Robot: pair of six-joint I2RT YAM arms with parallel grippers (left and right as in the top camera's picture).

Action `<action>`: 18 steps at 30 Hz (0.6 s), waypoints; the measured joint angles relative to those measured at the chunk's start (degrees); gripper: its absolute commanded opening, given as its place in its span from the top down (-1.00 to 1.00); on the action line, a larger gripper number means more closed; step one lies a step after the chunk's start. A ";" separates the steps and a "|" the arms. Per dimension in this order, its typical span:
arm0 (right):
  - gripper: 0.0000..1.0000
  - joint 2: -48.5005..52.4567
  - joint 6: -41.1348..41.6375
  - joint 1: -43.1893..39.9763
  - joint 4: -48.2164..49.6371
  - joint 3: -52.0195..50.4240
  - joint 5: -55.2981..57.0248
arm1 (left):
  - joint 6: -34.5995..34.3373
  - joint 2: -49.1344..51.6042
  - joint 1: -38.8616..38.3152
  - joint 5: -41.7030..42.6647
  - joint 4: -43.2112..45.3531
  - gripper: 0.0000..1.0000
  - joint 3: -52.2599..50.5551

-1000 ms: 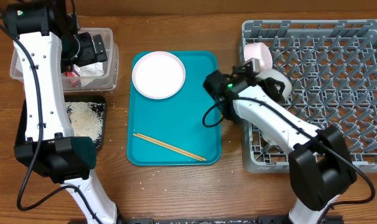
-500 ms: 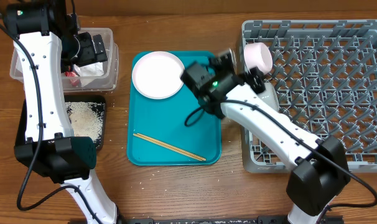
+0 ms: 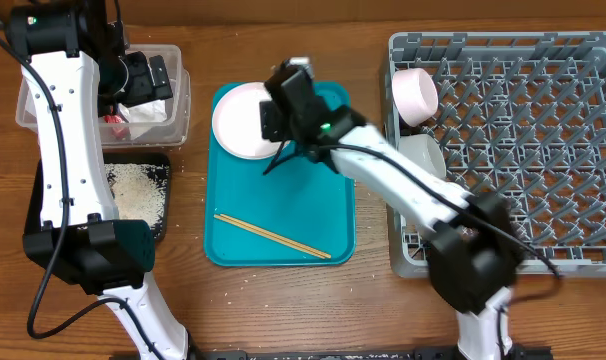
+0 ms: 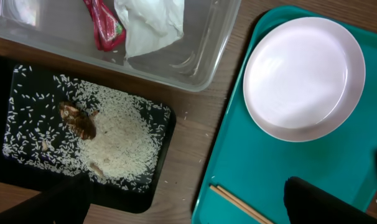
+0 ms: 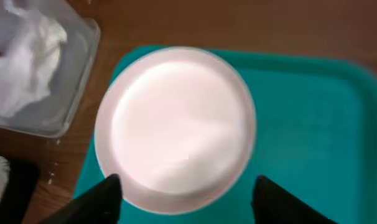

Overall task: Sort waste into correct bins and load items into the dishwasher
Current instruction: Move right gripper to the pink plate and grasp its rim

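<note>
The round white plate [image 5: 176,127] lies flat on the teal tray [image 5: 310,124].

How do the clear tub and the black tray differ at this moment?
The tub is clear with raised walls; the black tray is opaque and shallow. The tub holds a red wrapper and a white napkin; the black tray holds rice and a brown lump. Both are rectangular, similar in size, and sit beside the teal tray.
</note>
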 measured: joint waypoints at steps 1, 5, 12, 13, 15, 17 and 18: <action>-0.26 1.70 0.94 0.00 0.72 -0.24 -0.48 | 0.00 0.00 0.02 0.00 0.00 -1.00 0.00; -0.13 7.41 5.31 -0.04 1.62 -1.29 -1.36 | 0.00 0.00 0.02 0.00 0.00 -0.99 0.00; 0.14 9.68 10.60 -0.48 1.51 -1.57 -0.52 | 0.00 0.00 0.02 0.02 0.00 -1.00 0.00; 0.26 9.68 10.95 -0.48 1.31 -1.57 -0.42 | 0.00 0.00 0.00 0.02 0.00 -1.00 0.00; 0.38 9.79 11.80 -0.63 0.04 -1.55 -0.33 | 0.00 0.00 0.02 0.00 0.00 -1.00 0.00; 0.44 10.12 12.55 -0.70 -1.79 -1.46 -0.52 | 0.00 0.00 0.00 0.02 0.00 -0.99 0.00; 0.46 10.16 12.96 -0.72 -2.95 -1.38 -0.48 | 0.00 0.00 0.00 0.02 0.00 -1.00 0.00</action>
